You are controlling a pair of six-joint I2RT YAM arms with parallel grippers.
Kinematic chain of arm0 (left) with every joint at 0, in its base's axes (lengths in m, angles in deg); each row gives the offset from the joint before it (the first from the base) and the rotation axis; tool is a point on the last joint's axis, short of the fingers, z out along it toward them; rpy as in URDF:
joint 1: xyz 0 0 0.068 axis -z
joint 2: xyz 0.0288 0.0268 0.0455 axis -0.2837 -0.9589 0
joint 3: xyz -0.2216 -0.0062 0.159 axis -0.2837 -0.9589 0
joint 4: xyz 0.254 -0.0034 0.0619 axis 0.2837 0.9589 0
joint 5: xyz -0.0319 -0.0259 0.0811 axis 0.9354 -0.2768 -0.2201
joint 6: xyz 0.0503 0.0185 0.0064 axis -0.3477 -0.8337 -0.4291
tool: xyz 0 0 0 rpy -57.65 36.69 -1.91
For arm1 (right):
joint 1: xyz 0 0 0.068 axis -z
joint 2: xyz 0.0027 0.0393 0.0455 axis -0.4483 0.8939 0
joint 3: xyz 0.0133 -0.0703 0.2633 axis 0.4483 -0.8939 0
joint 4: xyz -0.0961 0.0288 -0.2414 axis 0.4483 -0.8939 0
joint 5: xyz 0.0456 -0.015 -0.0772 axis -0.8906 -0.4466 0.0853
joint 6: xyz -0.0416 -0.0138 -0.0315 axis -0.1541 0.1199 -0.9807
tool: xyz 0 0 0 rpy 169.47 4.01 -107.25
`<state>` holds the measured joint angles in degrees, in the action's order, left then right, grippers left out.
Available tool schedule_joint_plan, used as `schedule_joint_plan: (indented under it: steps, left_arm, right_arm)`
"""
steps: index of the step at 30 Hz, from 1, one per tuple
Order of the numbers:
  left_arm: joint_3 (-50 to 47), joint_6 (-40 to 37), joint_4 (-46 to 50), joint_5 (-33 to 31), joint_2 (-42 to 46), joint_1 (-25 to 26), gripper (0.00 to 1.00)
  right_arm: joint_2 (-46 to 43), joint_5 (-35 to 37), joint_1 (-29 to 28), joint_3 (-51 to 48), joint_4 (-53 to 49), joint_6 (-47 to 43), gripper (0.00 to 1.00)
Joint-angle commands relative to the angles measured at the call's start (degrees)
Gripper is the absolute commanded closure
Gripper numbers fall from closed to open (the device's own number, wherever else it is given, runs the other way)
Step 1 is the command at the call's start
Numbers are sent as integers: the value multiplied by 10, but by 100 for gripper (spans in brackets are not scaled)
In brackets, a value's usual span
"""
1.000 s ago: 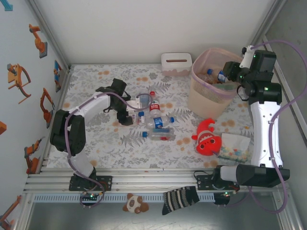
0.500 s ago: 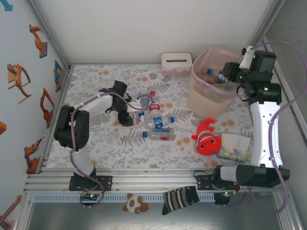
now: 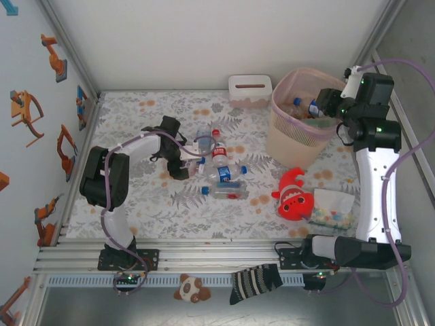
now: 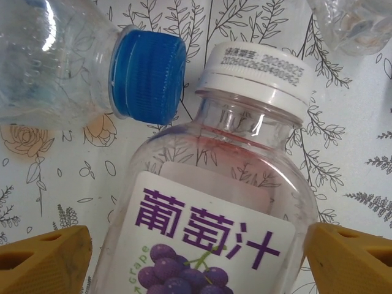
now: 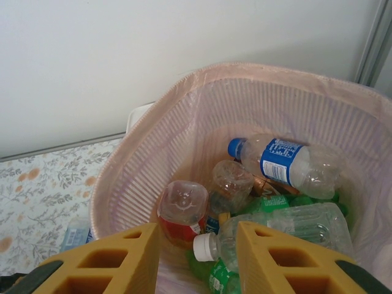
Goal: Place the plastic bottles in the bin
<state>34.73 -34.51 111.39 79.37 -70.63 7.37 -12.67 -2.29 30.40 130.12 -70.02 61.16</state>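
Flowery table [image 3: 129, 197]: the left gripper [image 4: 197, 240] stands wide around a grape bottle [image 4: 211, 177], its bottom cut off. Far right, the right gripper [image 5: 197, 245], narrow and empty, hangs over the bin [image 5: 202, 104]; piled bottles [image 5: 288, 162] inside hide each other.

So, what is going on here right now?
Two robot arms are clearing plastic bottles into the pink bin. The left arm's fingers sit open on either side of a grape juice bottle. It lies on the table among a few other bottles, and the fingers seem not closed on it yet. The right arm's fingers hover empty over the bin, which already holds several bottles.
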Motion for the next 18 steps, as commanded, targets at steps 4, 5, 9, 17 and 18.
schedule_joint_plan:
  steps: [4, 5, 9, 17, 18]
  left_arm:
    - [-15, -5, 11, 11, -15, -2, 11]
    - [-17, -4, 11, 10, -16, -2, 12]
    - [-25, -2, 15, 5, -13, -1, 18]
    - [-47, 7, 27, -19, 15, -1, 27]
    - [-50, 9, 29, -23, 21, -1, 28]
  right_arm:
    - [-15, -6, -2, -9, -1, 8, 62]
    - [-16, -6, -2, -9, -1, 8, 62]
    - [-21, -9, -2, -14, 2, 10, 62]
    - [-26, -13, -2, -15, 4, 10, 62]
    - [-27, -13, -2, -14, 5, 11, 62]
